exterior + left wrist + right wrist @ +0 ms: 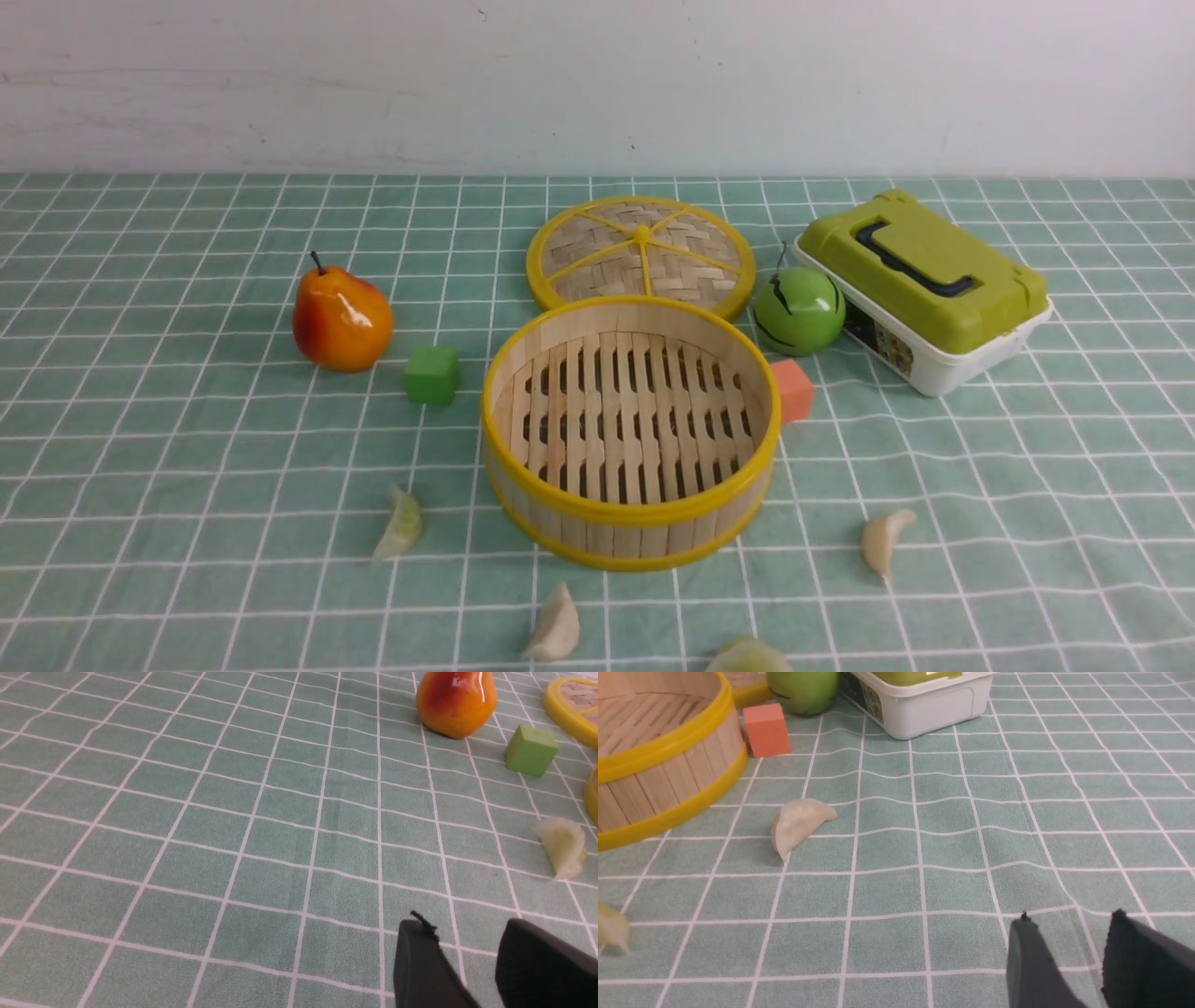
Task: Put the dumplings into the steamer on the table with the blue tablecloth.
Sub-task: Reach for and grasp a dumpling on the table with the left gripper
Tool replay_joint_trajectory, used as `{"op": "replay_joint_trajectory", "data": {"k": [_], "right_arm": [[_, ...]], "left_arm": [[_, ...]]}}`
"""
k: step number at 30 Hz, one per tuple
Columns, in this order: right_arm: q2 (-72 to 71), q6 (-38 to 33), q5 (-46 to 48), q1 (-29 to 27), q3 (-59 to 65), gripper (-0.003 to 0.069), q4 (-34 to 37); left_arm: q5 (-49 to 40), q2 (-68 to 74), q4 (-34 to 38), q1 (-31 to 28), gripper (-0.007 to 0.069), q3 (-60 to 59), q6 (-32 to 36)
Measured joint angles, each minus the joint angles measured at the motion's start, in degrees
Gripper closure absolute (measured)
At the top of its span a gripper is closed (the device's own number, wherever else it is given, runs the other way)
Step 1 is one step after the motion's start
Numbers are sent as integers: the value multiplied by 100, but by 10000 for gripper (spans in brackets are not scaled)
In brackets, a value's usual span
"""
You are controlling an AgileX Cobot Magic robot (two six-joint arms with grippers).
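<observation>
Though left end effector and right end effector empty, slightly agape: rightmost dumpling, tip nearward.

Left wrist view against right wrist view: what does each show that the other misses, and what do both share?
Only the left wrist view: the pear, green block and one pale green dumpling. Only the right wrist view: a white dumpling, a second green dumpling, orange block, green apple and lunch box. Both: parts of the steamer, the lid and the tablecloth.
</observation>
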State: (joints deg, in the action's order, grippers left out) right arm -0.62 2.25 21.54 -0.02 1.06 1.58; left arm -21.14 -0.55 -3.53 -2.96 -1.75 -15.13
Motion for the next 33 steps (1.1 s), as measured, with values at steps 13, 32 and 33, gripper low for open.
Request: {"op": "replay_joint_trajectory", "data": {"k": [13,32,33], "right_arm": [[0,2002,99,0,35,419,3264],[419,539,-278,0,-751,612,4720],[641,268,-285,0,-997,642,4695]], "left_arm": [[811,0,3884,0,387,0,-2801],[-585,788,4841,0,402,1934,-79],[-845,1092,4686,0,417,2174,223]]}}
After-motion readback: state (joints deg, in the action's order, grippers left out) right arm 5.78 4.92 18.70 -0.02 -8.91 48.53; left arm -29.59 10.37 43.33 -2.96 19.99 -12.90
